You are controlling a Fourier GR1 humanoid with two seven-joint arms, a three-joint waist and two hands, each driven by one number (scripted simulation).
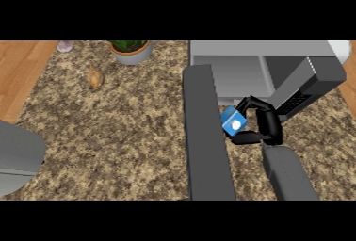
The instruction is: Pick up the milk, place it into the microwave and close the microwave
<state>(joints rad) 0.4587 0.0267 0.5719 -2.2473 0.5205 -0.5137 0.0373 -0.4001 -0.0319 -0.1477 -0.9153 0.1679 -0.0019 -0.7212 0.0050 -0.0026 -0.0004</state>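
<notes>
1. The right hand (261,123) is curled round the milk (233,121), a small blue and white carton, with fingers arching over its top and the thumb coming in under it; the grey forearm rises from the lower edge of the head view

2. The milk is held off the counter, tilted, just in front of the microwave (240,75) and just right of its open door (205,136), which swings out toward the lower edge as a long dark grey slab

3. The microwave's cavity shows as a pale grey opening beyond the hand; the carton is not yet inside it, only near its mouth

4. The step in hand, as I judge it, is the carry: the pick-up looks done, and placing and closing are left

5. The next move calls for pushing the carton forward into the cavity, clear of the door's edge on one side and the dark panel on the other, then setting it down upright before letting go

6. Only after that can the door be swung shut, and the hand must be out of the cavity first

7. The left hand shows nowhere; a potted plant (130,50) stands at the far edge of the speckled counter (118,141), well apart from the work
</notes>
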